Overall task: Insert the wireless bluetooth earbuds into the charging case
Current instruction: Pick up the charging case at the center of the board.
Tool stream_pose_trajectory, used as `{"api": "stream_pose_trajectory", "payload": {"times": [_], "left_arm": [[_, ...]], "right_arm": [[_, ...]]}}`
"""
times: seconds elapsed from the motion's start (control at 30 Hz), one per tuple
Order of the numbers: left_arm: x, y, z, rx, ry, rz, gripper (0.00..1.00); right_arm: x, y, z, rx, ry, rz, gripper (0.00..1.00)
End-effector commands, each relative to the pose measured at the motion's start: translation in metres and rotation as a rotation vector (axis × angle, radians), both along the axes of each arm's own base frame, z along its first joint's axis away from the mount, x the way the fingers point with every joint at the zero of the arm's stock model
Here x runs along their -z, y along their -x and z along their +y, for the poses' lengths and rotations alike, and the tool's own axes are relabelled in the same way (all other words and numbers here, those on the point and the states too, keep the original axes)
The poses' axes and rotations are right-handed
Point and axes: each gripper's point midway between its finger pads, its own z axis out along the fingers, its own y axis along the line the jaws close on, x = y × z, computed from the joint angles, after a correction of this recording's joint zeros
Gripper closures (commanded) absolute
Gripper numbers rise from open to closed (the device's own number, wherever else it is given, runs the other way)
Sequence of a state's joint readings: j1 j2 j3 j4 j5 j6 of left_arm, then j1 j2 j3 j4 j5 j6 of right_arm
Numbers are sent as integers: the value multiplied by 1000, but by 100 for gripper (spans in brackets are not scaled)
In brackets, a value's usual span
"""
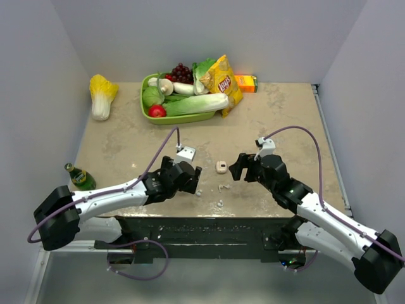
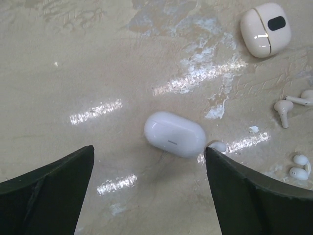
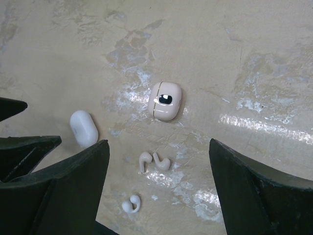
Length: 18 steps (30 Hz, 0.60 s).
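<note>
Mottled beige bench: the closed white charging case lies untouched below and beyond the left hand's wide-spread fingers. Stemmed earbuds lie loose nearby. Right hand wide, empty.

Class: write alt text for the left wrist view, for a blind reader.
A closed white oval case lies on the beige table, seen between the dark fingertips of the open left hand. Upper right, a beige case; right, loose earbuds.

- A stemmed earbud is running off the right edge of the left wrist view.
- A small white piece is hiding partly behind the left gripper's finger.
</note>
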State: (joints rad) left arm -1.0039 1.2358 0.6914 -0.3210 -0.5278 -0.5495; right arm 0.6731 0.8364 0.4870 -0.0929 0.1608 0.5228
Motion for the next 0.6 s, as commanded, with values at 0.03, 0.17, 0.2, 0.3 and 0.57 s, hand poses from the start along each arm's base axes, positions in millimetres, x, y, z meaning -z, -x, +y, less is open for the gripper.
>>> {"api": "stream_pose_trajectory", "payload": {"times": [0.03, 0.17, 0.2, 0.3, 0.57], "left_arm": [[-34, -15, -19, 190, 20, -165, 0], [-35, -24, -20, 275, 128, -95, 0], [-34, -26, -21, 294, 136, -89, 0], [-21, -24, -26, 338, 93, -31, 0], [16, -9, -30, 389, 36, 81, 0]], "right_arm": [[-14, 0, 2, -14, -25, -34, 15], [-16, 0, 3, -19, -28, -37, 15], [-15, 0, 4, -21, -25, -35, 15], [-14, 0, 5, -27, -24, -32, 15], [-13, -1, 5, -28, -22, -35, 15]]}}
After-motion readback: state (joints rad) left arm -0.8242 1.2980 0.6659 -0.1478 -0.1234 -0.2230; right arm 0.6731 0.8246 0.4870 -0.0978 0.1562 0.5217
